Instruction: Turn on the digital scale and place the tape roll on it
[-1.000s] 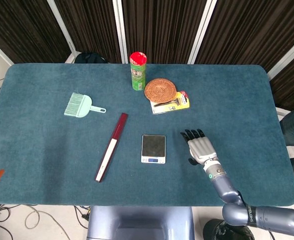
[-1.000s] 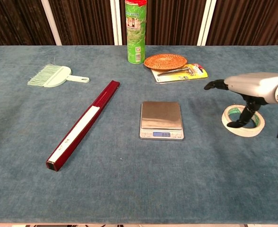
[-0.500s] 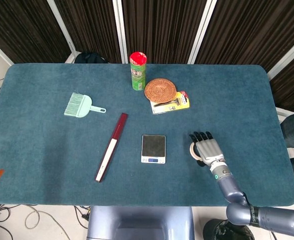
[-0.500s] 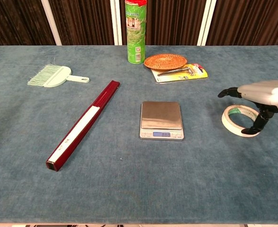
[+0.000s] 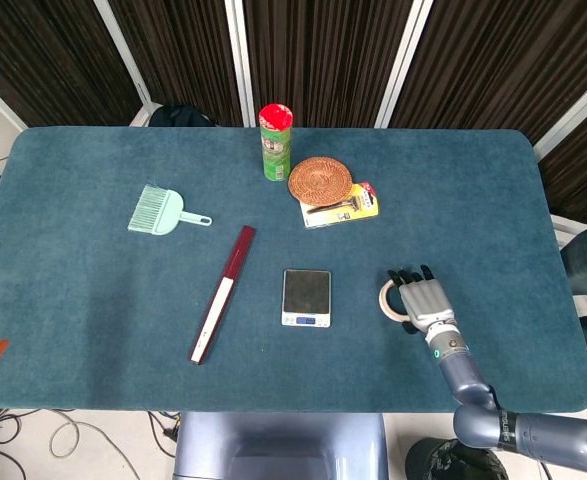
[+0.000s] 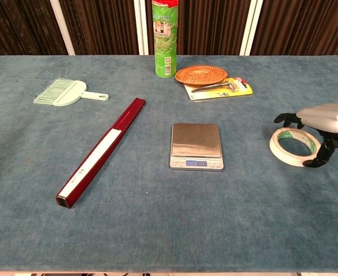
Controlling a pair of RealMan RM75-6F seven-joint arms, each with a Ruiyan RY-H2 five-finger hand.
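Note:
The digital scale lies flat at mid-table, and its display is lit with digits. To its right the white tape roll lies flat on the blue cloth. In the head view only the left arc of the tape roll shows beside the hand. My right hand hovers over the roll's right half, fingers stretched out flat and apart, holding nothing. Its thumb reaches down to the cloth just outside the roll's right rim. From above, the right hand covers most of the roll. The left hand is out of sight but for its tip at the left edge of the head view.
A long dark-red box lies diagonally left of the scale. Far left sits a mint hand brush. At the back stand a green can, a woven coaster and a yellow razor pack.
My right hand has slid right and toward the near edge. Its thumb, inside the roll's hole a second ago, now stands outside the right rim. The roll has not moved.

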